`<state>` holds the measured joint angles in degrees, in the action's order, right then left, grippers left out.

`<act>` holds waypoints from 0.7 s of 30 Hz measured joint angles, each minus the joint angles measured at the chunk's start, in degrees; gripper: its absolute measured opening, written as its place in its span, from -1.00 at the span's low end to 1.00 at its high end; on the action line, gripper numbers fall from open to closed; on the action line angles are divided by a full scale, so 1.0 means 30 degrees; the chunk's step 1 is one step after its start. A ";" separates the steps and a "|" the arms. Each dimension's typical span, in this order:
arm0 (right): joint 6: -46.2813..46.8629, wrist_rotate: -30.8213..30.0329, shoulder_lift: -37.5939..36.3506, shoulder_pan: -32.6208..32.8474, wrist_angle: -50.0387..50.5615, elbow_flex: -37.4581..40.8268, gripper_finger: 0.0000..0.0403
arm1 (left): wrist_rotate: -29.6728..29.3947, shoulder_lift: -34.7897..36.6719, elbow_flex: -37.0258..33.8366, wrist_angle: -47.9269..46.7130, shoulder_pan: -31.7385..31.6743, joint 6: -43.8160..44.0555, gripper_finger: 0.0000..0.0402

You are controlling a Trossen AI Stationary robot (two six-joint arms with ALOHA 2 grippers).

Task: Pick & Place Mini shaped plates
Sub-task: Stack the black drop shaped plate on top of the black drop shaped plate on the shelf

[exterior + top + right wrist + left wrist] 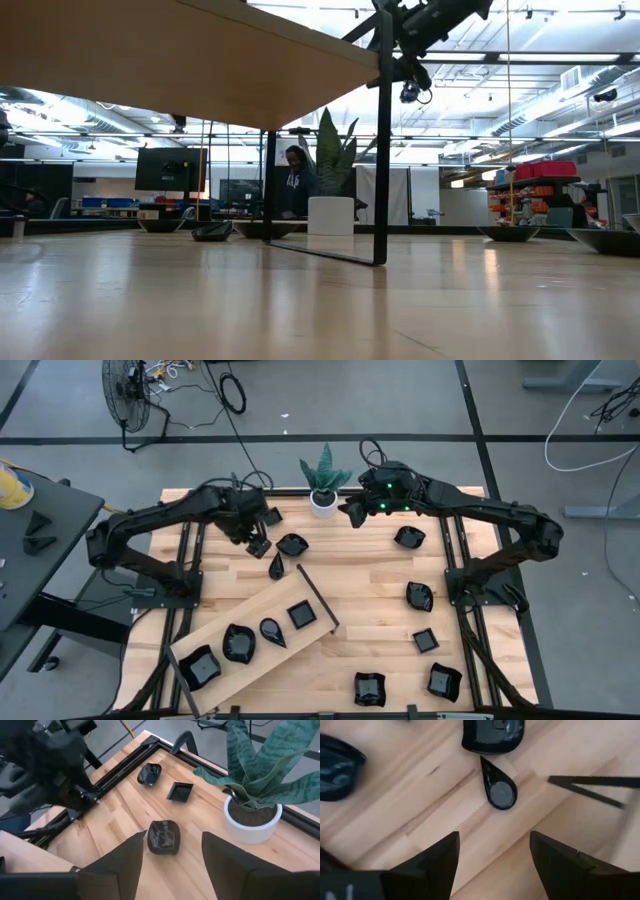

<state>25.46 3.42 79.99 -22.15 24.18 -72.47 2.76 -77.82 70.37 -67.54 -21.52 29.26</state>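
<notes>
My left end effector (492, 852) hung open above a teardrop plate (498, 790) lying on the table (370, 585) beside the wooden board (315, 640); I judged descent and grasp came next, while the right end effector (172, 852) waited open near the potted plant (252, 817)

The table (380, 575) is pale wood with visible grain, smooth with a soft sheen, and the tilted board (250, 615) near the left shows the same light wood edged by a matt black bar. The mini shaped plates (420, 597) are glossy black, catching highlights. The white pot (323, 503) at the far edge looks smooth and matt, and both arms are dark and dull.
</notes>
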 joint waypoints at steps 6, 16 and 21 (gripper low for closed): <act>-0.0004 0.0007 0.0000 0.0000 -0.0003 0.0000 0.01 | 0.0728 -0.0022 -0.3047 0.4291 -0.0168 0.1855 0.18; -0.0004 0.0204 0.0000 0.0000 0.0831 0.0000 0.01 | 0.0806 -0.0015 -0.6881 0.7679 -0.0168 0.4098 0.18; -0.0004 0.0204 0.0000 0.0000 0.1399 0.0000 0.01 | 0.1575 -0.0015 -0.9072 1.1066 -0.0210 0.5156 0.18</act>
<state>25.45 4.03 79.99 -22.15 28.37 -72.47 7.48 -77.87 43.16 -34.34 -22.15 44.73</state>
